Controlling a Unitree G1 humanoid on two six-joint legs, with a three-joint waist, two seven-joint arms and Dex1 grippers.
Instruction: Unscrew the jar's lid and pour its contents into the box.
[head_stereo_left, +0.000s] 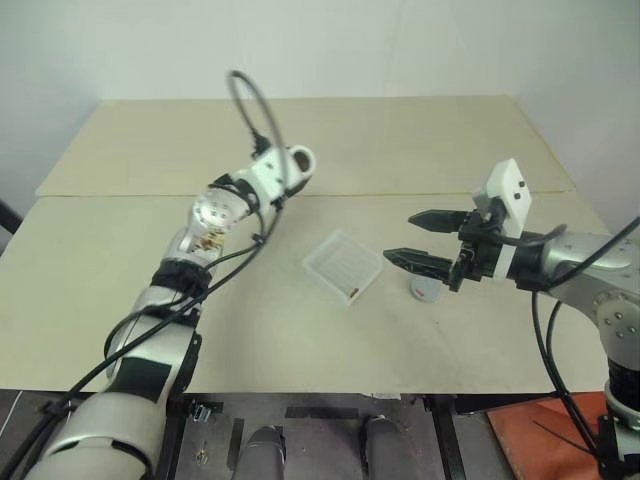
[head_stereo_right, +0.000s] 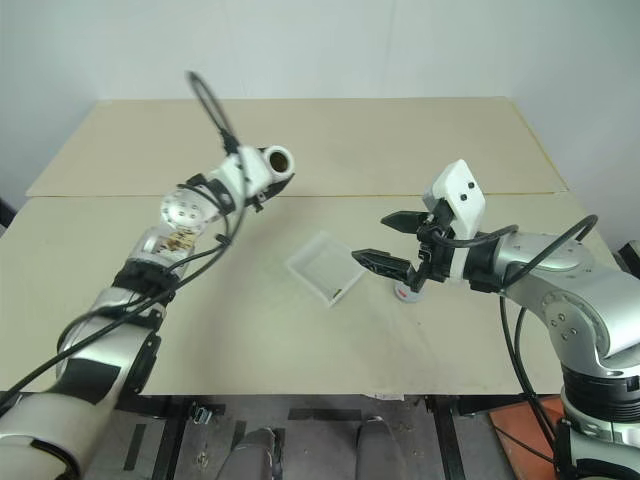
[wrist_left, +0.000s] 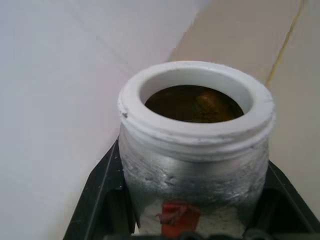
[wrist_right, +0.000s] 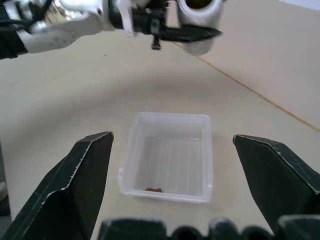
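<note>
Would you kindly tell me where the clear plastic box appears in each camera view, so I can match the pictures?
Left eye view: the box lies on the table, centre, just left of the right gripper.
Right eye view: box at centre again.
Left wrist view: not in it.
Right wrist view: box between the open black fingers.
Shared landmark: the brown bit in the box's near corner.

Pale beige worktop (head_stereo_left: 120, 290) of two boards meeting at a crosswise seam, the box (head_stereo_left: 343, 265) lying near its middle with what looks like a small brown bit inside, the grey lid (head_stereo_left: 423, 289) flat just beside it
</note>
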